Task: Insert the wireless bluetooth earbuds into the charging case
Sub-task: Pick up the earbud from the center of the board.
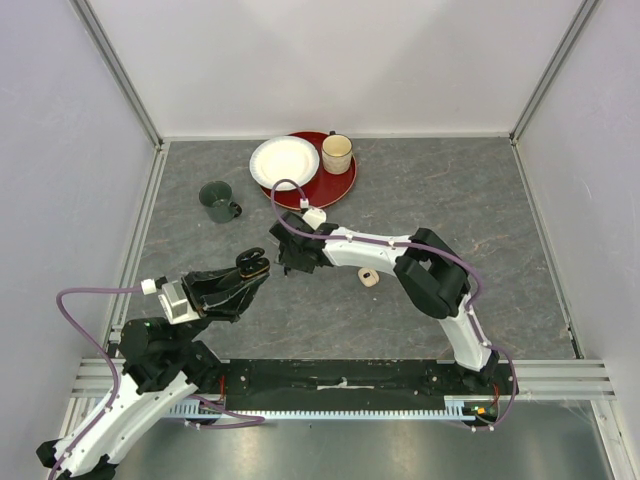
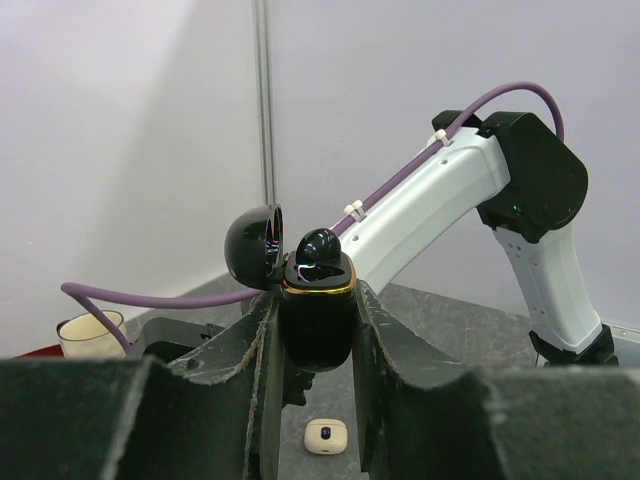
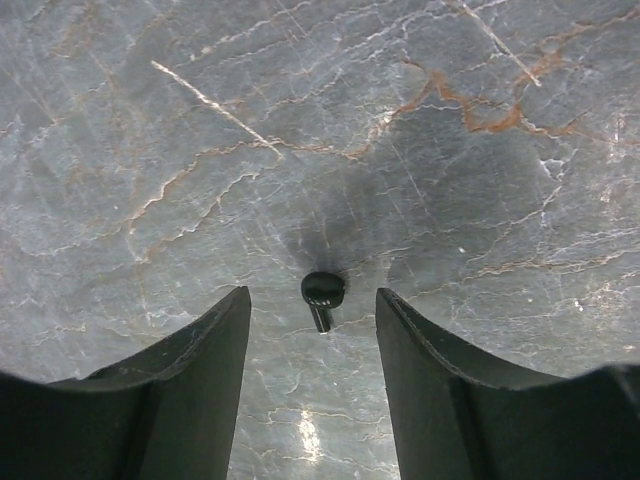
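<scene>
Judging by how things lie, the job for the black pair is about half done. The left gripper [image 2: 317, 400] is clamped narrowly on the black charging case [image 2: 317, 325], holding it upright at centre frame of the left wrist view. Its lid [image 2: 252, 247] is swung open to the left. A glossy black earbud [image 2: 320, 250] appears to sit in the case's top, though how fully it is seated cannot be told.

The second black earbud [image 3: 322, 293] lies loose on the tabletop [image 3: 150, 120], at the centre of the right wrist view. The right gripper [image 3: 312, 292] hangs over it with its jaws partly apart. One finger stands on each side of the earbud and neither touches it, so nothing is held there yet.

In the top view the two grippers are near each other at centre left. A closed beige case [image 1: 368, 277] rests on the tabletop just right of them.

What is left, as I read it, is to pinch this earbud, carry it to the open case and drop it into the free slot. No white or pinkish earbuds show in any view, so their progress cannot be judged.
</scene>
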You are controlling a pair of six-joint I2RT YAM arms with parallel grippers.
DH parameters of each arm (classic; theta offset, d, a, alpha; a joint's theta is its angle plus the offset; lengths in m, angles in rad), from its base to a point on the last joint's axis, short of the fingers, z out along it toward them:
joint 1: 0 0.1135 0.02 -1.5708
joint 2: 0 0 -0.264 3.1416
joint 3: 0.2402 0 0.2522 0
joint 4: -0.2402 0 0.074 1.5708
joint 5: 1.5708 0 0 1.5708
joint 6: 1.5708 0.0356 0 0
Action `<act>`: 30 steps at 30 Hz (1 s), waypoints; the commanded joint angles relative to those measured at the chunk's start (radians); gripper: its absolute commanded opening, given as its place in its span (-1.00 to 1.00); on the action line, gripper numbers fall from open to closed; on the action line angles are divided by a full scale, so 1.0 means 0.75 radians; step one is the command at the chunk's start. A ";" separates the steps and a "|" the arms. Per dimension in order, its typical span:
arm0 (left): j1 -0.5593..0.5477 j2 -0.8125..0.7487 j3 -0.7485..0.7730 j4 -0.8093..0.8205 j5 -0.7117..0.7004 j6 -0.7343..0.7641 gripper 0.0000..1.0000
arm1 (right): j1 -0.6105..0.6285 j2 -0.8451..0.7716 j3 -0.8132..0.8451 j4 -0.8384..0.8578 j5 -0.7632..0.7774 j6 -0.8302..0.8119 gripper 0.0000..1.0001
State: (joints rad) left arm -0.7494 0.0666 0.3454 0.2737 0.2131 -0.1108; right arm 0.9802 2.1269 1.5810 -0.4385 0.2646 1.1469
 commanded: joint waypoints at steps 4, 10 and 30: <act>0.001 -0.009 0.049 0.011 -0.024 0.003 -0.95 | 0.006 0.032 0.050 -0.011 0.013 0.064 0.15; 0.001 -0.009 0.045 0.011 -0.030 0.000 -0.95 | 0.006 0.042 0.044 -0.011 0.011 0.087 0.08; 0.003 -0.040 0.032 0.013 -0.059 -0.010 -0.96 | 0.031 0.111 0.062 -0.011 0.050 0.089 -0.12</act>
State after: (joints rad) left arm -0.7494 0.0540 0.3462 0.2703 0.1970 -0.1108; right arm 0.9939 2.1712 1.5997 -0.4408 0.2756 1.2018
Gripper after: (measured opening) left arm 0.343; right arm 0.447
